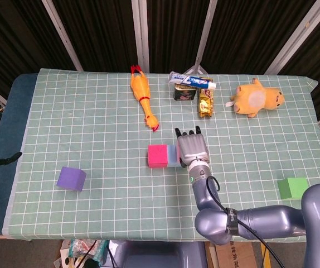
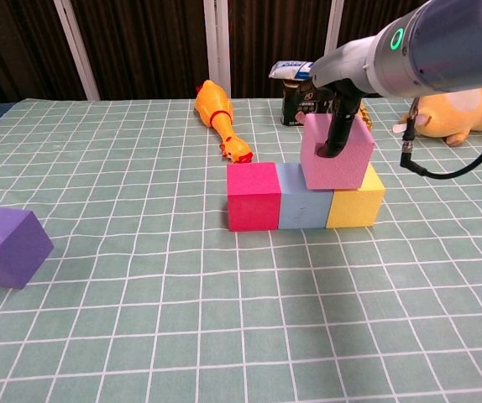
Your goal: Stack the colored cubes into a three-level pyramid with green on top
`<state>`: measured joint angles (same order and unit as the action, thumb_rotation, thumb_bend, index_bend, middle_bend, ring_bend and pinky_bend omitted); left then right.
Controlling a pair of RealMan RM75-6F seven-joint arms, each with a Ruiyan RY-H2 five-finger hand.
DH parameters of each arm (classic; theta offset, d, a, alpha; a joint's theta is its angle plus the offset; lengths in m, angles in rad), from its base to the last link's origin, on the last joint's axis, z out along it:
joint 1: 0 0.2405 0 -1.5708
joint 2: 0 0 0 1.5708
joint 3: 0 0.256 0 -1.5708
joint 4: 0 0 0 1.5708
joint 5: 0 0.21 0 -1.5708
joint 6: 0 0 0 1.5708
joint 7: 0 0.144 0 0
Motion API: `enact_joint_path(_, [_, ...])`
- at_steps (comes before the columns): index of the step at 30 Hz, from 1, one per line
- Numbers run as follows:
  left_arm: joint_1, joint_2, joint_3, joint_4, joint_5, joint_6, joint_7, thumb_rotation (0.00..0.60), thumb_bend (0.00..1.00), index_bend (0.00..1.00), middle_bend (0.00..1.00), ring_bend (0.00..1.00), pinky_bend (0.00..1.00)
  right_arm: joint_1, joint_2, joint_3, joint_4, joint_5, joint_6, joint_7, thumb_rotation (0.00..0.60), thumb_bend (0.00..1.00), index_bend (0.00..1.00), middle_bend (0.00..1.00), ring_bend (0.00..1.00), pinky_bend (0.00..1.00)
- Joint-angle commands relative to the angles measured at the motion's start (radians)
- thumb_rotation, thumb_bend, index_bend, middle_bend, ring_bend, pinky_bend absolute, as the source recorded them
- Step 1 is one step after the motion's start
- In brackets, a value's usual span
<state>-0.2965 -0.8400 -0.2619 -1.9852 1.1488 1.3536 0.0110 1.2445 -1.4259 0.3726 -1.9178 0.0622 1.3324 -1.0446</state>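
Pink cube (image 2: 335, 154) sits tilted on the light blue cube (image 2: 302, 196) and yellow cube (image 2: 357, 198), held by the right hand (image 1: 191, 146); a magenta cube (image 2: 254, 196) touches the blue one's left side. Purple cube (image 1: 71, 178) lies well apart at the left, green cube (image 1: 292, 187) far right. Behind stand a rubber chicken (image 1: 142, 101), can (image 1: 185, 91) and plush toy (image 1: 257, 97). Right arm reaches forward, palm down
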Motion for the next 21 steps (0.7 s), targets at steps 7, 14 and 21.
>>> enact_joint_path(7, [0.0, 0.002, 0.001, -0.003, 0.003, -0.002, -0.002, 0.6, 0.1, 0.0, 0.01, 0.0, 0.05, -0.003, -0.001, -0.005, -0.002, -0.004, -0.001, 0.002, 0.6, 0.41, 0.0, 0.32, 0.19, 0.0])
enact_joint_path(14, [0.0, 0.003, 0.001, -0.003, 0.002, -0.003, -0.003, 0.6, 0.1, 0.0, 0.01, 0.0, 0.05, -0.003, -0.003, -0.007, 0.002, -0.01, 0.0, 0.004, 0.6, 0.41, 0.0, 0.32, 0.19, 0.0])
enact_joint_path(21, [-0.001, 0.003, 0.001, -0.002, -0.001, -0.004, -0.001, 0.6, 0.1, 0.0, 0.01, 0.0, 0.05, -0.002, -0.01, -0.006, 0.006, -0.01, -0.002, 0.005, 0.6, 0.41, 0.0, 0.32, 0.19, 0.0])
